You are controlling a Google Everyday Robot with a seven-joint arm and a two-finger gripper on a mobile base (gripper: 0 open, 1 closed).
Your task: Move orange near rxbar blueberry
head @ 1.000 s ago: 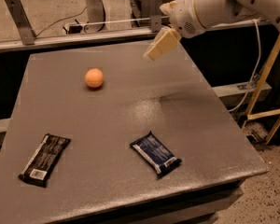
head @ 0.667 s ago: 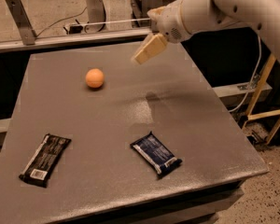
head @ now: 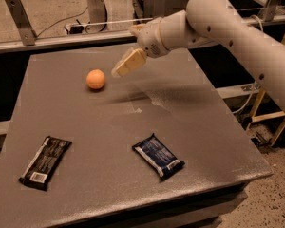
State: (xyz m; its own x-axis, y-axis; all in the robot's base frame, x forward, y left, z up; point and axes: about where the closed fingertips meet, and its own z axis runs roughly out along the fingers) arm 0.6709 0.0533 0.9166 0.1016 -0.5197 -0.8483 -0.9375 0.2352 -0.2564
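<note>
The orange is a small round fruit sitting on the grey table at the back left. The rxbar blueberry, a dark blue wrapped bar with a white panel, lies flat near the front, right of centre. My gripper hangs from the white arm that reaches in from the upper right. It is above the table just right of the orange, not touching it, and nothing shows in it.
A black-wrapped bar with a white barcode patch lies at the front left. The table's front edge and right edge drop off to the floor. A metal rail runs behind the table.
The arm has swung left and down across the back of the table, bringing the gripper from the far right close to the orange. The orange and both bars have not moved.
</note>
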